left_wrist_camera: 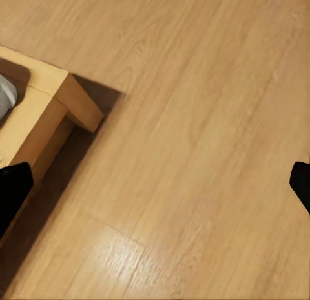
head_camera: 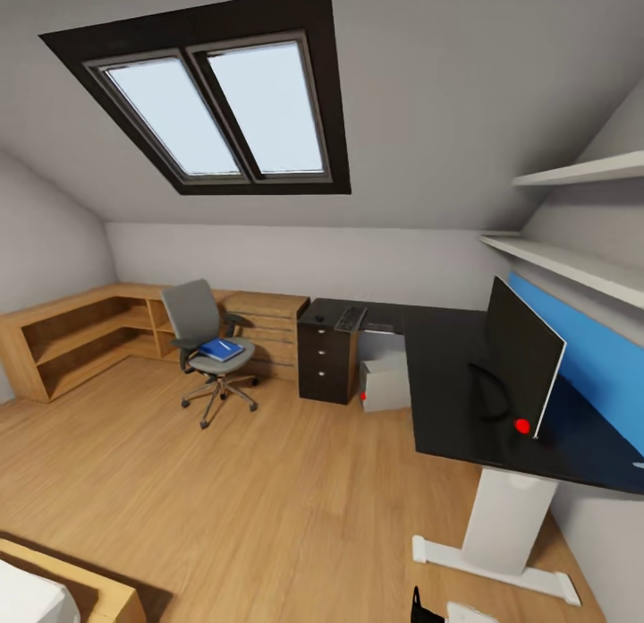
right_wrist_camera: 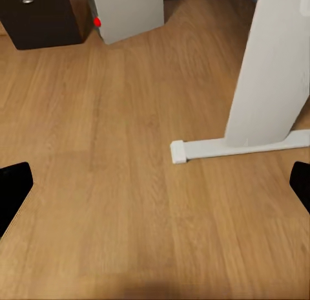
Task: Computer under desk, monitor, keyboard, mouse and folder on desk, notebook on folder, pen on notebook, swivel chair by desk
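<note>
We see the blue folder (head_camera: 220, 348) lying flat on the seat of the grey swivel chair (head_camera: 199, 329), with its long side running roughly across the seat, toward the wooden drawer chest (head_camera: 266, 329) just behind the chair. The chair stands on the wooden floor (head_camera: 268, 489), apart from the black desk (head_camera: 465, 399), and a wide free area of floor lies between them and in front of us. The desk is L-shaped: its drawer part (head_camera: 326, 363) is at the far end, the keyboard (head_camera: 351, 318) lies on top there with its long axis pointing away from us, and a small dark thing beside it may be the mouse, but we cannot tell. The computer (head_camera: 386, 381) stands under the desk beside the drawers, its red button facing the room. The monitor (head_camera: 521, 358) stands upright on the desk before the blue wall panel (head_camera: 590, 354), seen nearly edge-on. The white desk leg (right_wrist_camera: 274, 74) has a foot reaching out on the floor. The left gripper (left_wrist_camera: 155, 183) hangs over bare floor near a wooden frame corner (left_wrist_camera: 71, 99), its fingers wide apart; the right gripper (right_wrist_camera: 155, 183) is also spread wide, holding nothing.
</note>
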{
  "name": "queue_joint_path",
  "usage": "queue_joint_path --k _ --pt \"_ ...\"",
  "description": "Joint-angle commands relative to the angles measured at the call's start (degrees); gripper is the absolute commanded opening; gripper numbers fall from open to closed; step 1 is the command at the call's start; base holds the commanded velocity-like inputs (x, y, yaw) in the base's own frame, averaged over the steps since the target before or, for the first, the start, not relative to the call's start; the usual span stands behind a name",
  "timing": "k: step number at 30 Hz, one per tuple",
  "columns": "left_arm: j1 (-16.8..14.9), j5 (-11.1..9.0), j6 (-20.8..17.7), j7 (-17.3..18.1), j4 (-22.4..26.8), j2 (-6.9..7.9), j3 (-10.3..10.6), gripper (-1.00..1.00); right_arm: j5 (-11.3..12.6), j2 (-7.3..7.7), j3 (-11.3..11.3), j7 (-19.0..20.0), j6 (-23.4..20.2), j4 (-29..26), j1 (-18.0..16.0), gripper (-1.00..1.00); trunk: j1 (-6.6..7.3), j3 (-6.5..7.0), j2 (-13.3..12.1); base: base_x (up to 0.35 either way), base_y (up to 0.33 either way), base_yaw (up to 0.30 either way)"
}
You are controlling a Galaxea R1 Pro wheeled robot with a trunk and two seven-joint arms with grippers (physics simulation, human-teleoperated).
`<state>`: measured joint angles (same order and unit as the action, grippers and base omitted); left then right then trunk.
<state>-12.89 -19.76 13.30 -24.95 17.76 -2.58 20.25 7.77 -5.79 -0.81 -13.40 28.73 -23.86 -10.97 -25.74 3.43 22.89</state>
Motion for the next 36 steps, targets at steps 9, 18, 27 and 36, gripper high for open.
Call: queue_joint_path --k 9,18,27,36 --pt "0.0 -0.5 0.3 -0.3 0.0 -0.05 0.5 1.0 0.3 -0.06 0.0 0.1 0.3 0.0 0.0 1.0 -0.04 0.12 0.0 0.247 0.21 -0.093" --pt "0.0 -0.5 0.5 -0.3 0.0 -0.07 0.5 1.0 0.3 -0.1 0.0 0.1 0.3 0.0 0.0 1.0 -0.04 0.2 0.0 0.247 0.211 -0.117" --pt "0.0 -0.5 0.7 -0.3 0.0 0.04 0.4 1.0 0.3 -0.22 0.0 0.1 0.3 0.8 0.0 1.0 -0.04 0.21 0.0 0.194 0.18 -0.006" --pt "0.0 -0.5 0.7 -0.3 0.0 -0.14 0.6 1.0 0.3 -0.62 0.1 0.2 0.3 1.0 0.0 1.0 -0.04 0.21 0.0 0.007 0.009 -0.156"
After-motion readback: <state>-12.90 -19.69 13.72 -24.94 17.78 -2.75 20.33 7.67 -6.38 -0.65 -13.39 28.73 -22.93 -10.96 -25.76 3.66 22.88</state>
